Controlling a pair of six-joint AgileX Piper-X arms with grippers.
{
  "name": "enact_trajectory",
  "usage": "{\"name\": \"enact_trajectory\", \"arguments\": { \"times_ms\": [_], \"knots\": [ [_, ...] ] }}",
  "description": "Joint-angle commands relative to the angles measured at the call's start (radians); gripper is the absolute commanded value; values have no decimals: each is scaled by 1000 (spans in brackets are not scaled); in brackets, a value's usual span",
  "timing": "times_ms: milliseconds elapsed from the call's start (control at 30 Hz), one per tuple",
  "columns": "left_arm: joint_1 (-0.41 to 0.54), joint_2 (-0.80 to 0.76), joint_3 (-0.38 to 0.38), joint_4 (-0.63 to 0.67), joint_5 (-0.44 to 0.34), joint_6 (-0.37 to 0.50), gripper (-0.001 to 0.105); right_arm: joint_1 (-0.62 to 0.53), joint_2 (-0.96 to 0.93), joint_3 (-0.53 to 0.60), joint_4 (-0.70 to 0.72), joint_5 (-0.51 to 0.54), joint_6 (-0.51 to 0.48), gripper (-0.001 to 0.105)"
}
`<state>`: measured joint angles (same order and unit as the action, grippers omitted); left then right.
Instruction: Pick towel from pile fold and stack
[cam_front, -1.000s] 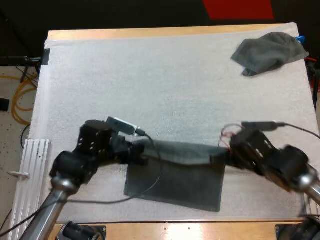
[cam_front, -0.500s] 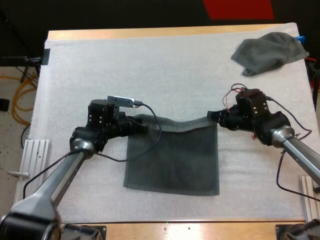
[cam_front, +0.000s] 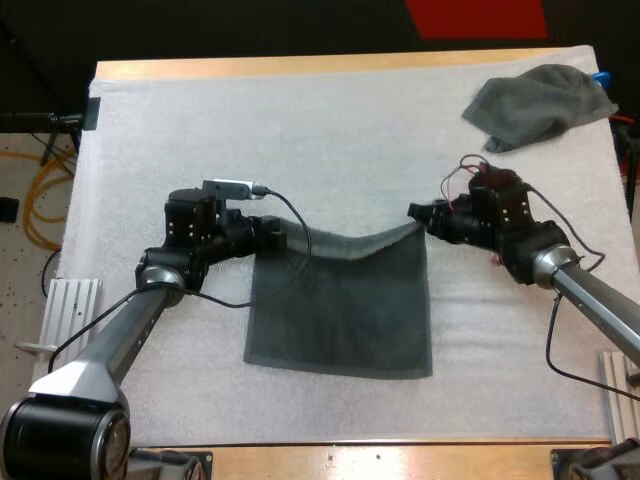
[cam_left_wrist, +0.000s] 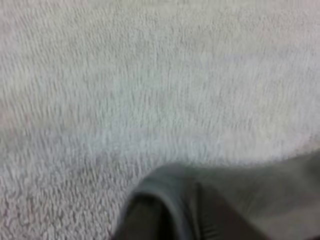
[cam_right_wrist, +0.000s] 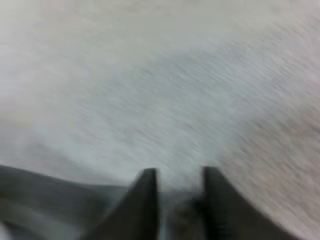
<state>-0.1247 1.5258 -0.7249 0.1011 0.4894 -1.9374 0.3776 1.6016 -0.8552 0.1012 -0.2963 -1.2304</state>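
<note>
On the white mat (cam_front: 330, 120), your towel (cam_front: 340, 310) lies spread toward the near edge. Its far edge sags crosswise between your left gripper (cam_front: 288, 242) and right gripper (cam_front: 416, 213), each one clamped on a corner.

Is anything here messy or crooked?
Slightly: the spread towel sags along its far edge between the left gripper and right gripper holding its corners, and a crumpled towel lies in the far right corner of the mat.
</note>
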Motion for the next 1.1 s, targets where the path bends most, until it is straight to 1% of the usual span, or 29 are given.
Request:
{"name": "enact_trajectory", "arguments": {
  "times_ms": [0, 33, 100, 167, 233, 300, 367, 433, 500, 567, 600, 633, 667, 767, 800, 833, 867, 900, 933, 967, 1000, 1033, 1067],
  "knots": [
    [1, -6, -16, -18, 17, -10, 36, -9, 2, -8, -49, -36, 13, 46],
    [1, -6, -27, -18, 27, -10, 44, -9, 2, -8, -92, -43, 22, 54],
    [1, -6, -50, -18, 57, -10, 50, -12, 2, -8, -157, -42, 23, 57],
    [1, -6, -77, -15, 97, -10, 50, -12, -2, -10, -210, -42, 23, 57],
    [1, -6, -118, -7, 146, -10, 50, -12, -11, -27, -214, -42, 23, 57],
    [1, -15, -143, 6, 153, -10, 50, -12, -29, -41, -196, -37, 20, 57],
    [1, -31, -162, 6, 150, -10, 50, -12, -54, -50, -171, -27, -20, 57],
    [1, -62, -175, 6, 127, -8, 50, -12, -93, -53, -148, -14, -95, 57],
    [1, -99, -176, 6, 116, 3, 50, -12, -131, -53, -118, 6, -147, 57],
    [1, -138, -176, 14, 110, 21, 50, -12, -177, -53, -72, 36, -197, 57],
    [1, -170, -176, 29, 110, 44, 50, -12, -209, -53, -44, 57, -216, 57],
    [1, -205, -176, 55, 104, 71, 50, -12, -244, -53, 1, 77, -234, 57],
    [1, -224, -176, 71, 101, 85, 50, -12, -256, -53, 16, 84, -243, 57],
    [1, -324, -176, 180, 97, 165, 50, -12, -347, -53, 119, 95, -263, 57],
    [1, -359, -176, 223, 97, 190, 52, -12, -386, -53, 160, 94, -262, 57],
    [1, -398, -176, 277, 97, 211, 56, -12, -419, -53, 195, 92, -262, 57],
    [1, -411, -176, 296, 95, 219, 58, -12, -438, -53, 218, 90, -267, 57],
    [1, -449, -176, 356, 55, 217, 61, -12, -472, -53, 255, 89, -274, 57],
    [1, -487, -176, 423, 4, 223, 61, -12, -512, -53, 304, 89, -278, 57],
    [1, -505, -176, 458, -17, 230, 61, -12, -532, -53, 331, 89, -278, 57],
    [1, -542, -176, 528, -44, 234, 61, -8, -572, -53, 389, 89, -278, 57],
    [1, -573, -176, 582, -54, 234, 61, -1, -608, -53, 452, 89, -278, 57],
    [1, -591, -176, 610, -53, 234, 61, 3, -627, -53, 485, 89, -278, 57]
  ]
}}
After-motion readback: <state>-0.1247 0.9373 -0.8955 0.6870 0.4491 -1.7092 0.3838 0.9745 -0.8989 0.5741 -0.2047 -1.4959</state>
